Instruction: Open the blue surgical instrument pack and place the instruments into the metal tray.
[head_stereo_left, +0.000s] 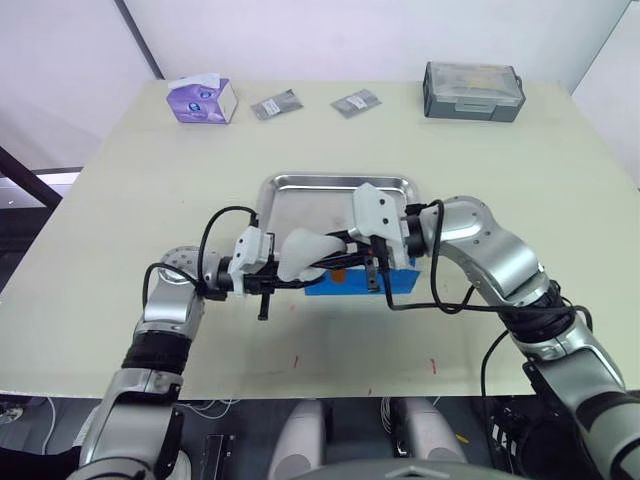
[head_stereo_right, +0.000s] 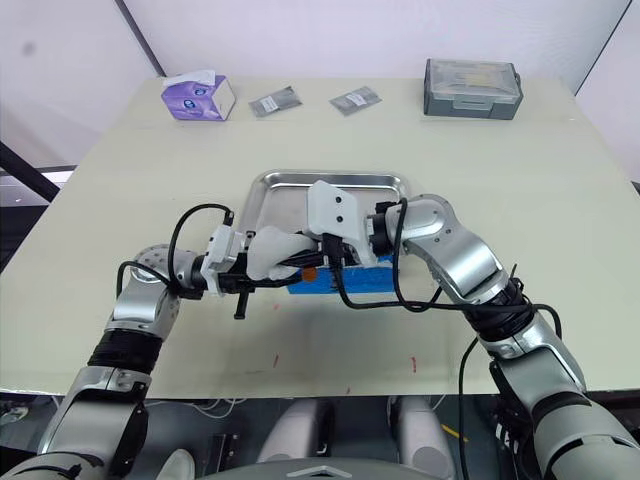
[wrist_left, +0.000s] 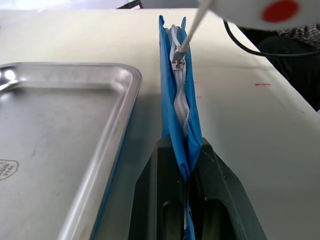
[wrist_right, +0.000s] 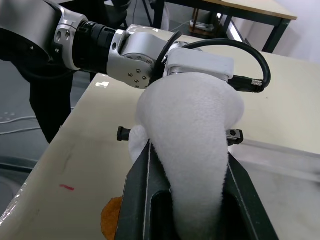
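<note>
The blue surgical instrument pack (wrist_left: 182, 115) stands on edge on the table, just in front of the metal tray (head_stereo_left: 340, 181) and along its near rim. My left gripper (wrist_left: 182, 150) is shut on the pack's near end. A zipper slider (wrist_left: 177, 63) sits near the far end of the pack's top edge. A thin white cord runs from it up to a white padded pull (wrist_right: 187, 130). My right gripper (wrist_right: 192, 150) is shut on that pull, just above the pack. The instruments are hidden inside the pack. The tray holds nothing.
Along the table's far edge sit a purple tissue box (head_stereo_left: 203, 99), two small grey foil packets (head_stereo_left: 276, 105) (head_stereo_left: 356, 102) and a grey lidded box (head_stereo_left: 472, 91). Small red marks (head_stereo_left: 433, 365) dot the table near its front edge.
</note>
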